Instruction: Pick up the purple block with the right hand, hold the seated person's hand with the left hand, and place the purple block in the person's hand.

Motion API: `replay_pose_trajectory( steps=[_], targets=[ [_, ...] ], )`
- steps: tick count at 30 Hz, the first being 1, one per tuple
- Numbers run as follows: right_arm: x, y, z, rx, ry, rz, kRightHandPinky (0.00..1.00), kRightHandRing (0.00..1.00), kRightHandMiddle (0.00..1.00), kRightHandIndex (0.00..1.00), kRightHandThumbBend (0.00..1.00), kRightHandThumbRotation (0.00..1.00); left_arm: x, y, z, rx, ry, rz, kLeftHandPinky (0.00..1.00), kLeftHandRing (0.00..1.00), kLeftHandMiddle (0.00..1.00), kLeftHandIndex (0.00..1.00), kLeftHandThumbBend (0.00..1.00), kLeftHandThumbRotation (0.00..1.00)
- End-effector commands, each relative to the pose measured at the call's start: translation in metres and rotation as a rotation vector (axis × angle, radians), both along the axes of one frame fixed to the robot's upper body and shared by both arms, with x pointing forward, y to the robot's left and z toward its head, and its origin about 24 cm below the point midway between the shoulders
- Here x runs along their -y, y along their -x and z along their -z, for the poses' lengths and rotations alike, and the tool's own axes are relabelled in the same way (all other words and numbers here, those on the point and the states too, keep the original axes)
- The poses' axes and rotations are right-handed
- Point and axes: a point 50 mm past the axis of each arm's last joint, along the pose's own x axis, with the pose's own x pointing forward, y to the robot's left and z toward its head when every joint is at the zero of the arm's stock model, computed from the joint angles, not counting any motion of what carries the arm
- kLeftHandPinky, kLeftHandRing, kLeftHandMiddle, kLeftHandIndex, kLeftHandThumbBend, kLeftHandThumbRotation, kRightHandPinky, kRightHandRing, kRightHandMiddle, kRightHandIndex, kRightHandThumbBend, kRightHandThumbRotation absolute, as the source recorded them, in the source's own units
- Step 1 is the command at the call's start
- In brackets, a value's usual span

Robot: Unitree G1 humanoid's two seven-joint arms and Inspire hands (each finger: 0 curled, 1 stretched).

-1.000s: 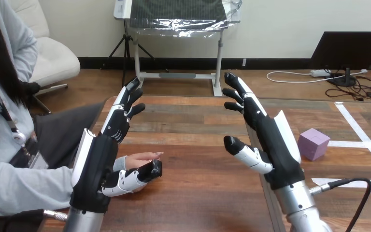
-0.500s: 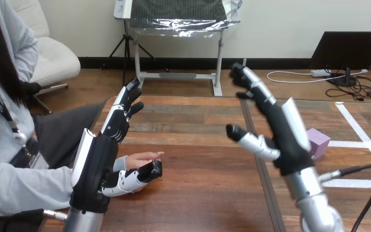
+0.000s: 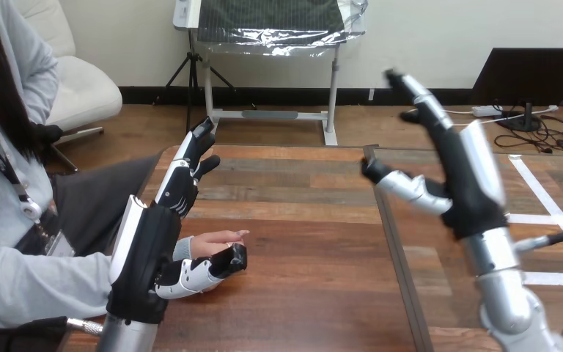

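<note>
Right hand (image 3: 470,176) held high, fingers straight

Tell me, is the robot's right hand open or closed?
Open. The right hand has straight fingers, its thumb sticks out to the side, and it holds nothing.

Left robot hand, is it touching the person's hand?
Cannot tell: in the head view the left hand puts its thumb across the person's hand, hiding any gap.
</note>
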Motion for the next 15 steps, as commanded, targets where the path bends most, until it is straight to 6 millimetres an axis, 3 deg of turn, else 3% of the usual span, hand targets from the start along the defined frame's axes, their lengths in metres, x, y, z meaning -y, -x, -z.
replay_pose_trajectory(
  steps=[1, 15],
  targets=[
    [0.012, -0.018, -0.038, 0.117, 0.037, 0.056, 0.83, 0.92, 0.91, 0.92, 1.00, 0.81, 0.003, -0.012, -0.014, 0.065, 0.011, 0.004, 0.89, 0.95, 0.98, 0.95, 1.00, 0.70],
    [0.039, -0.031, -0.042, 0.048, 0.049, 0.168, 0.86, 0.93, 0.91, 0.92, 1.00, 0.81, 0.003, -0.012, -0.014, 0.065, 0.042, 0.010, 0.91, 0.96, 0.99, 0.95, 1.00, 0.66]
  ],
)
